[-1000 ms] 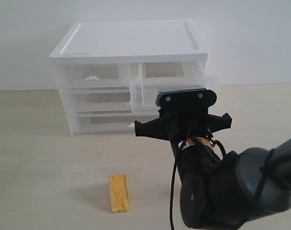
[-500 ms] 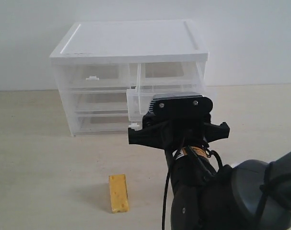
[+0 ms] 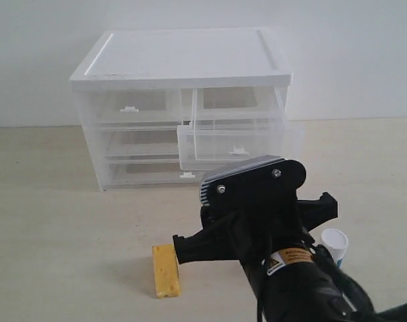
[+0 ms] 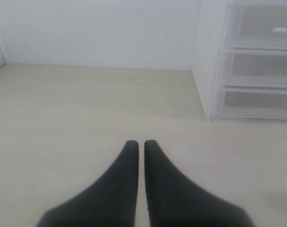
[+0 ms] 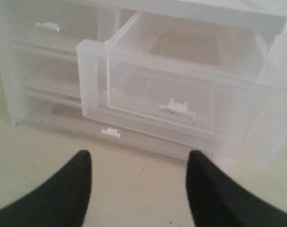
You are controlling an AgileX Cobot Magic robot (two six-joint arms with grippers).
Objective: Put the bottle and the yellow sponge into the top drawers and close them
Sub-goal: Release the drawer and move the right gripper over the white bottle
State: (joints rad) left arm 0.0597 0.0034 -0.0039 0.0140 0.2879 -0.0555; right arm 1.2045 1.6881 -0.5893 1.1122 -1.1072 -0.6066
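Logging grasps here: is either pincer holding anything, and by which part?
Nothing held: right pincer open and empty, facing the open top drawer; left pincer shut on nothing.

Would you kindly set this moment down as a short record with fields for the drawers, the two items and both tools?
cabinet: white top, standing on the table
top right drawer: pulled out, nothing seen inside
top left drawer: shut
yellow sponge: lying on the table in front of the cabinet, untouched
bottle: on the table, only its white cap shows past the right arm
right tool: open, holding nothing, facing the open drawer
left tool: shut, empty, over bare table
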